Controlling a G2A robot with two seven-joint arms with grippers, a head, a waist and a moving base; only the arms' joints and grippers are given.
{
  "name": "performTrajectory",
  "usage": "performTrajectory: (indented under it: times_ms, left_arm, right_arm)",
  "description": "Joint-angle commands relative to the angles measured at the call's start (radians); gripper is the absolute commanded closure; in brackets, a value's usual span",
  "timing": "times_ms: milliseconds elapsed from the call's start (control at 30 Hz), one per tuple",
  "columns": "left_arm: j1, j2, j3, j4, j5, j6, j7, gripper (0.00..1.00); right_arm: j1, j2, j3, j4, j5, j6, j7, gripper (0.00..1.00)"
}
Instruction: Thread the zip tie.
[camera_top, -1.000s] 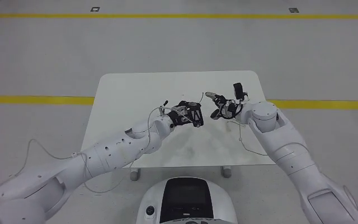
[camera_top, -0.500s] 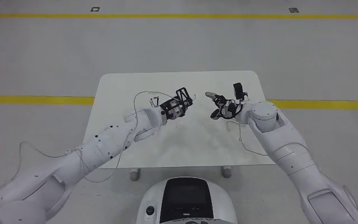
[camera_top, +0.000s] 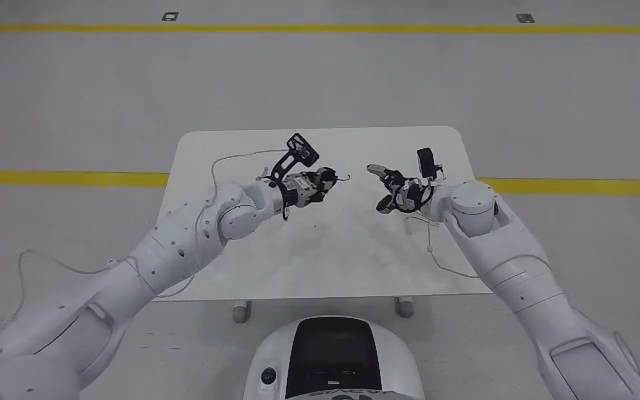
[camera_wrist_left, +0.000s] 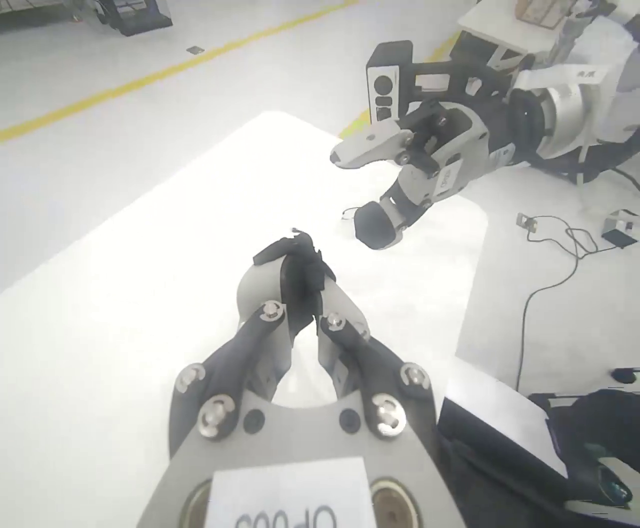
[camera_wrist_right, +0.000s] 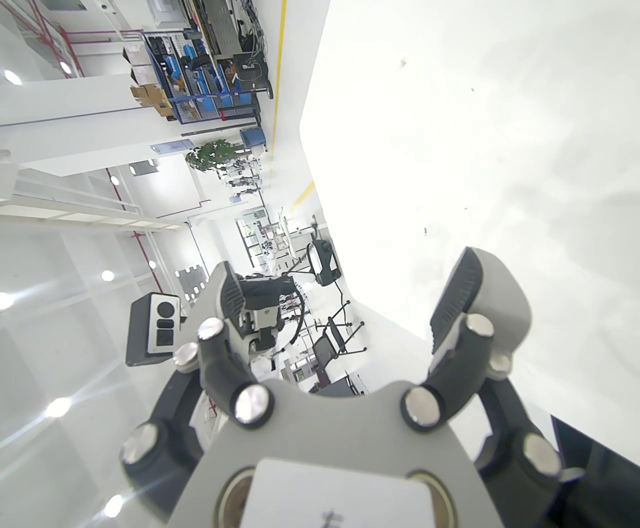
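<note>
**A:** Start from the left. What is that arm doing?

**B:** The left gripper (camera_top: 322, 183) is clenched on the zip tie (camera_wrist_left: 299, 241), a small dark strip pinched between its pads. It holds the tie above the white table (camera_top: 220, 150), and a thin end pokes out past the fingertips.

**A:** Which way does the tie lie?

**B:** As far as I can judge, its long axis runs along the line between the two grippers, with the free end aimed at the other arm. It is too thin to tell head from tail.

**A:** And on the right?

**B:** The right gripper (camera_top: 379, 188) sits just beside it, facing it, with its jaws spread wide and nothing in them. The tie's tip is near that opening but apart from it.

**A:** Is anything in the way?

**B:** Nothing lies between them. A white cable (camera_top: 250, 153) arcs over the table behind the left arm, and another cable (camera_top: 437, 255) trails by the right arm. Both are well clear of the gap.

**A:** So what does the next move turn on?

**B:** I'd say it turns on lining the free end up with the open jaws and closing the gap. An end that thin could easily slip past the pads.
</note>
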Motion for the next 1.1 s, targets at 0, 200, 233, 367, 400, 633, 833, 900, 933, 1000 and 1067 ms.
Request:
performTrajectory:
  times_ms: [0, 200, 233, 367, 400, 633, 833, 900, 933, 1000, 1067]
  left_arm:
    - [0.001, 0.000, 0.000, 0.000, 0.005, 0.000, 0.000, 1.00]
    - [0.022, -0.006, -0.051, 0.043, -0.229, 0.000, -0.020, 1.00]
    - [0.026, -0.009, -0.060, 0.049, -0.284, 0.000, -0.026, 1.00]
    - [0.031, -0.015, -0.087, 0.062, -0.483, 0.000, -0.133, 1.00]
    - [0.027, -0.015, -0.092, 0.065, -0.516, 0.000, -0.185, 1.00]
    - [0.052, 0.000, -0.187, 0.069, -0.779, 0.000, -0.472, 1.00]
    - [0.129, 0.011, -0.338, 0.055, -0.905, 0.000, -0.645, 1.00]
    - [0.151, 0.007, -0.377, 0.058, -0.925, 0.000, -0.682, 1.00]
    - [0.163, 0.004, -0.395, 0.066, -0.936, 0.000, -0.698, 1.00]
    - [0.180, -0.006, -0.425, 0.087, -0.954, 0.000, -0.721, 1.00]
    - [0.189, -0.018, -0.447, 0.092, -0.961, 0.000, -0.726, 1.00]
  right_arm:
    - [0.000, 0.000, 0.000, 0.000, 0.000, 0.000, 0.000, 0.00]
    - [0.000, 0.000, 0.000, 0.000, 0.000, 0.000, 0.000, 0.00]
    - [0.000, 0.000, 0.000, 0.000, 0.000, 0.000, 0.000, 0.00]
    - [0.000, 0.000, 0.000, 0.000, 0.000, 0.000, 0.000, 0.00]
    - [0.000, 0.000, 0.000, 0.000, 0.000, 0.000, 0.000, 0.00]
    - [0.000, 0.000, 0.000, 0.000, 0.000, 0.000, 0.000, 0.00]
    - [0.000, 0.000, 0.000, 0.000, 0.000, 0.000, 0.000, 0.00]
    - [0.000, 0.000, 0.000, 0.000, 0.000, 0.000, 0.000, 0.00]
    - [0.000, 0.000, 0.000, 0.000, 0.000, 0.000, 0.000, 0.00]
    - [0.000, 0.000, 0.000, 0.000, 0.000, 0.000, 0.000, 0.00]
    - [0.000, 0.000, 0.000, 0.000, 0.000, 0.000, 0.000, 0.00]
